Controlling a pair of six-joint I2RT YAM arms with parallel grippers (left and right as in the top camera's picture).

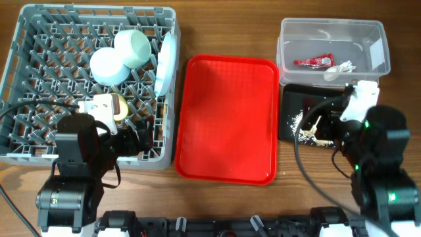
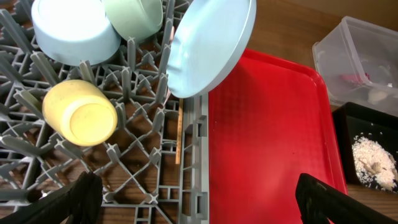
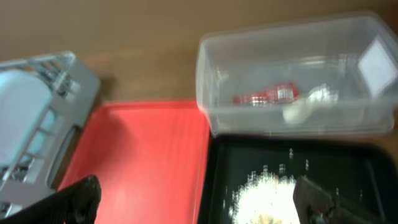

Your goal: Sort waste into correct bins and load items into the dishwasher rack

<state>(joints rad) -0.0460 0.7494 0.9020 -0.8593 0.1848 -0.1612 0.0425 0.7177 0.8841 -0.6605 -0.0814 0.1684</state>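
The grey dishwasher rack (image 1: 26, 72) holds a mint-green bowl (image 1: 133, 47), a light blue bowl (image 1: 107, 66), a pale blue plate (image 1: 168, 62) standing on edge and a yellow cup (image 1: 120, 106). In the left wrist view a thin wooden stick (image 2: 178, 134) lies in the grid beside the cup (image 2: 81, 112). My left gripper (image 2: 199, 202) hangs open and empty over the rack's near right corner. The clear tub (image 1: 332, 46) contains a red wrapper (image 1: 314, 62) and a white scrap (image 1: 339, 69). Beige crumbs (image 1: 306, 128) lie in the black tray (image 1: 293, 108). My right gripper (image 3: 199, 199) is open over that tray.
A red serving tray (image 1: 227, 118) lies bare between the rack and the two bins. My right arm (image 1: 378, 145) covers the black tray's right part. Bare wooden table shows beyond the trays.
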